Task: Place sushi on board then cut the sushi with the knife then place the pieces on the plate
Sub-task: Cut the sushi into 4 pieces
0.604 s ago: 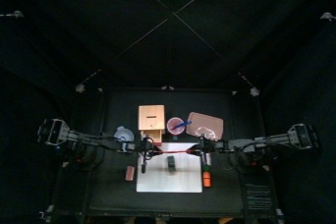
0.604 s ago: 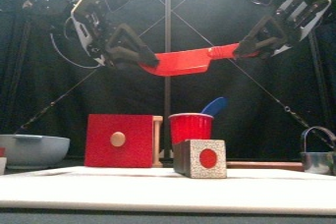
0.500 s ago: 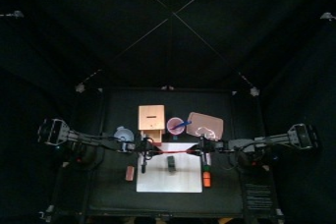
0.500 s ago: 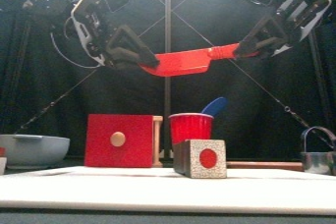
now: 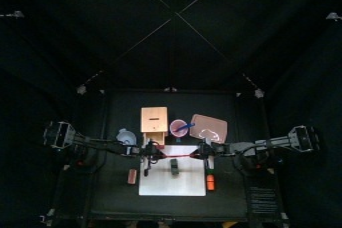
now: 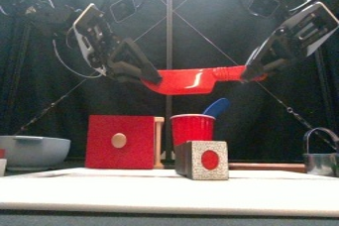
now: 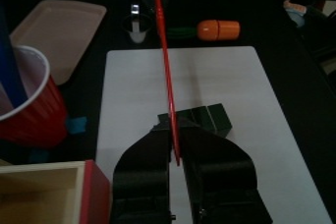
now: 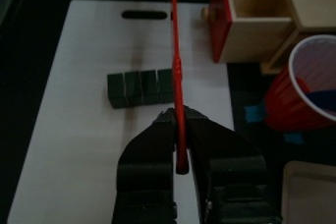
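The left gripper [image 6: 138, 71] and right gripper [image 6: 252, 69] both pinch the red plastic toy knife [image 6: 196, 77] above the dark-green sushi roll [image 8: 138, 86] on the white cutting board [image 8: 79, 115], seemingly aiming the cut.

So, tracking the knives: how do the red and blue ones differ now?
The red knife is held aloft by the left gripper and right gripper; the blue knife sits in the red cup. The red knife lies near level; the blue knife stands tilted. Both are toy knives.

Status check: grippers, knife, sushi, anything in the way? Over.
Left gripper and right gripper both shut on red knife, held over white board. Sushi roll in one piece on it. Red cup and wooden box behind, off the board.
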